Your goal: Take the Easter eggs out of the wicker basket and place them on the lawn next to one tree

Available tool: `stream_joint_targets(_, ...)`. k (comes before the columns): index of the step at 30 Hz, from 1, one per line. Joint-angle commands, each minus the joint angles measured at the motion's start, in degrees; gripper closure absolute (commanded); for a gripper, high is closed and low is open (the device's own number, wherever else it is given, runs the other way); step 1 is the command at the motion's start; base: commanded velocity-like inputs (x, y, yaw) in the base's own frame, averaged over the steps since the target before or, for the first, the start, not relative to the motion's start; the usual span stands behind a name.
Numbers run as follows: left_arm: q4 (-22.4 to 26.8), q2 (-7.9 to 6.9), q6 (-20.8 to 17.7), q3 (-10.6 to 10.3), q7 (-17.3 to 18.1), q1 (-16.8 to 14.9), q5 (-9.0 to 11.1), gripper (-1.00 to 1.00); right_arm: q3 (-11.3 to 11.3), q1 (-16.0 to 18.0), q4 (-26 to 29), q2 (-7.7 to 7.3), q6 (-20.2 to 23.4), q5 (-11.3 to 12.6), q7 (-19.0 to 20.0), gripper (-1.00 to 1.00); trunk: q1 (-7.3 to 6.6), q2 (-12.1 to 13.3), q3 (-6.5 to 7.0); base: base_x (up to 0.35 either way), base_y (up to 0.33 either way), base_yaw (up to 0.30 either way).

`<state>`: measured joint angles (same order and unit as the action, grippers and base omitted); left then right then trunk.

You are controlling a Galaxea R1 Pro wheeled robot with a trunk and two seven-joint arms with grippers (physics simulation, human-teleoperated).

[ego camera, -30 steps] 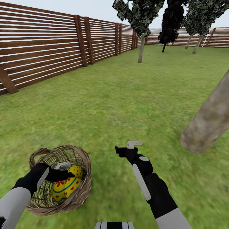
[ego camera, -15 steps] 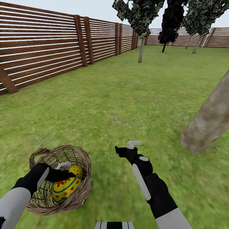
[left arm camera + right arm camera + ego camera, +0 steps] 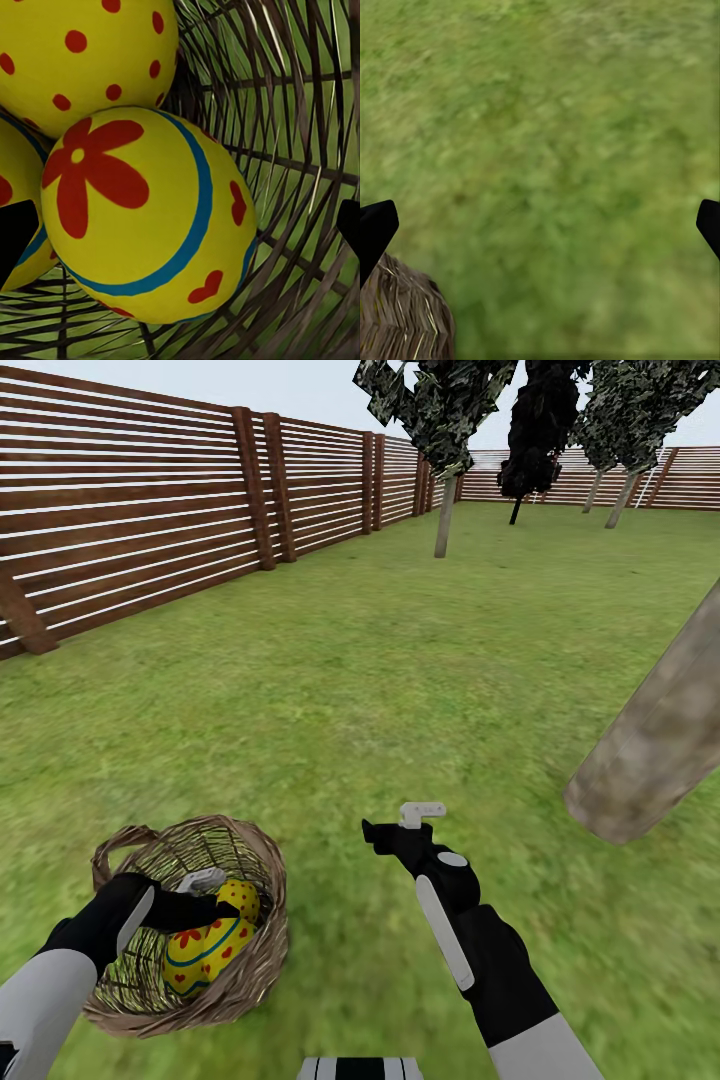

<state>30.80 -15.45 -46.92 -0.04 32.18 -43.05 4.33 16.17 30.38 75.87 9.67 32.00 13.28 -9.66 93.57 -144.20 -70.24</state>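
Nearest, low at the left of the head view: wicker basket resting on the lawn, three Easter eggs still inside. Left gripper reaching into the basket just above the eggs. In the left wrist view: flower-painted egg with a blue band lying between the spread fingertips, fingers wide apart and touching nothing visible; red-dotted egg pressed against it, a third egg partly hidden at the edge, open weave of the basket with grass showing through.

Just beside the basket, nearer the centre: right gripper hanging over bare grass, holding nothing. In the right wrist view: fingertips set wide apart at the frame edges, grass between them, basket rim in one corner.

Farther, at the right: thick leaning grey-brown trunk of the tree, well apart from the basket.

Farthest: brown slat fence along the left and rear, thin-trunked tree and dark narrow tree near the back.
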Motion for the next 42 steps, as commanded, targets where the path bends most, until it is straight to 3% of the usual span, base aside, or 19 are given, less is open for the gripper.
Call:
stream_joint_targets(1, 0.05, -0.02, -0.46, 0.0, -0.11, -0.02, 0.45, -1.0, 0.08, 0.03, 0.07, -0.01, 0.18, 0.6, -0.54, -1.0, -0.01, -0.02, -0.05, 0.0, 0.0, 0.0)
stream_joint_targets(14, 0.08, -0.32, -1.11, -0.05, 0.33, -0.02, 0.6, -1.0, 0.08, 0.03, -0.14, 0.0, 0.17, 0.6, -0.54, -1.0, -0.01, -0.02, -0.05, 0.0, 0.0, 0.0)
stream_joint_targets(18, 0.05, -0.42, -1.15, -0.05, 3.44, -0.02, 0.32, -1.0, 0.08, 0.03, -0.18, 0.0, 0.17, 0.6, -0.54, -1.0, -0.01, -0.02, -0.05, 0.0, 0.0, 0.0)
stream_joint_targets(24, 0.05, -0.78, -1.16, -0.05, 5.02, -0.02, 0.18, -1.0, 0.08, 0.03, -0.19, 0.0, 0.16, 0.6, -0.54, -1.0, -0.01, -0.02, -0.05, 0.0, 0.0, 0.0)
stream_joint_targets(32, 0.05, -0.89, -1.15, -0.05, 5.24, -0.02, 0.16, -1.0, 0.08, 0.03, -0.2, 0.0, 0.16, 0.6, -0.54, -1.0, -0.01, -0.02, -0.05, 0.0, 0.0, 0.0)
stream_joint_targets(37, 0.05, -0.9, -1.09, -0.05, 5.21, -0.02, 0.16, -1.0, 0.09, 0.03, -0.2, 0.0, 0.16, 0.6, -0.54, -1.0, 0.12, -0.09, -1.16, 0.0, 0.0, 0.0)
stream_joint_targets(42, 0.05, -0.9, -0.97, -0.05, 4.94, -0.02, 0.16, -1.0, 0.14, 0.03, -0.23, 0.0, 0.16, 0.62, -0.54, -1.0, 0.12, -0.09, -1.16, 0.0, 0.0, 0.0)
